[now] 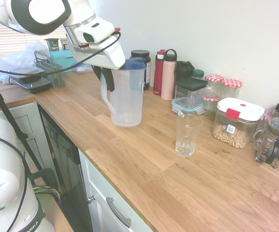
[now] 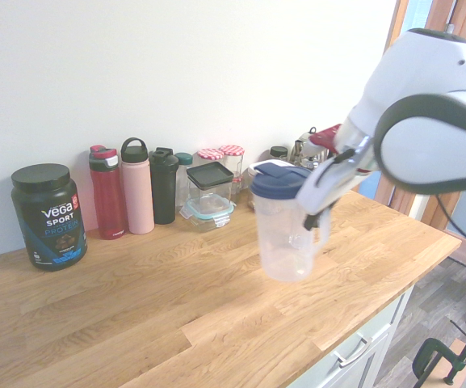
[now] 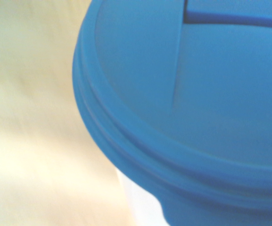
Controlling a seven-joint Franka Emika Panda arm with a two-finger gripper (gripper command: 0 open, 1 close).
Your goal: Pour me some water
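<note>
While gripper (image 1: 106,77) holds pitcher (image 1: 126,94) aloft, glass (image 1: 187,135) near middle of counter

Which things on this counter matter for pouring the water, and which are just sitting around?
For the job: pitcher with blue lid, held by the pincer; empty glass.

Lying about: water bottles, Vega tub, red-latched container, French press.

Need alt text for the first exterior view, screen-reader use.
A white robot arm's gripper holds a clear pitcher with a blue lid by its handle, lifted above a wooden countertop. An empty drinking glass stands on the counter nearby, apart from the pitcher. Bottles and storage jars line the wall behind.
</note>
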